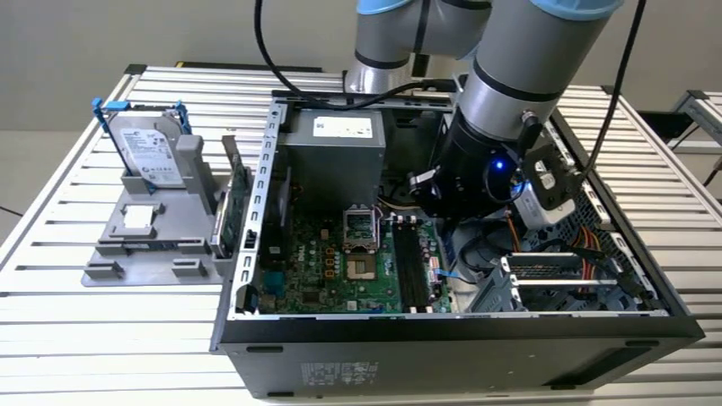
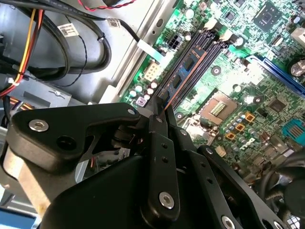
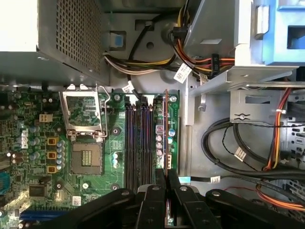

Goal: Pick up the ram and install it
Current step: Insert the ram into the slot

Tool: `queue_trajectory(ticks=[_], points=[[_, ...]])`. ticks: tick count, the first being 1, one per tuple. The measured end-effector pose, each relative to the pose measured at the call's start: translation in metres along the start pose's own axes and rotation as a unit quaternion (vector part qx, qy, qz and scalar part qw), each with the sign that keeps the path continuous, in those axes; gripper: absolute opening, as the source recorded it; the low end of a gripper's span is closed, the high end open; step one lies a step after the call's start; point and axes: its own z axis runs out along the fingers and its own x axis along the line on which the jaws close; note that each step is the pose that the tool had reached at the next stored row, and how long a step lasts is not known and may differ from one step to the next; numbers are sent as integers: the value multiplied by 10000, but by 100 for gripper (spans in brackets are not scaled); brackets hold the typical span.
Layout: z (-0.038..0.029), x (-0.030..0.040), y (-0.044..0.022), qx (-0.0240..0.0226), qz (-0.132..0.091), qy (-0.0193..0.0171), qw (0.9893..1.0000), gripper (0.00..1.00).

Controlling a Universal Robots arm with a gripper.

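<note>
Evidently the black two-fingered gripper [image 3: 166, 183], low in the first wrist view, is clenched on the thin bluish-green ram [image 3: 165, 129], held above the board; seating is still to come, calling for lining up with the slot, then straight downward pressure.

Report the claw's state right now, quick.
Claw: closed on the thin bluish-green ram stick, held edge-on over the black memory slots of the green motherboard in both wrist views.

Slatted table [image 1: 68, 321] bearing computer case [image 1: 451, 347], grey stand [image 1: 147, 245]
</note>
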Motion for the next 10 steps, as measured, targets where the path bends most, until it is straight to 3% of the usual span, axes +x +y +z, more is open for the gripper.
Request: queue_trajectory(ticks=[10], points=[[60,23,-9,0,-3,0,10000,0]])
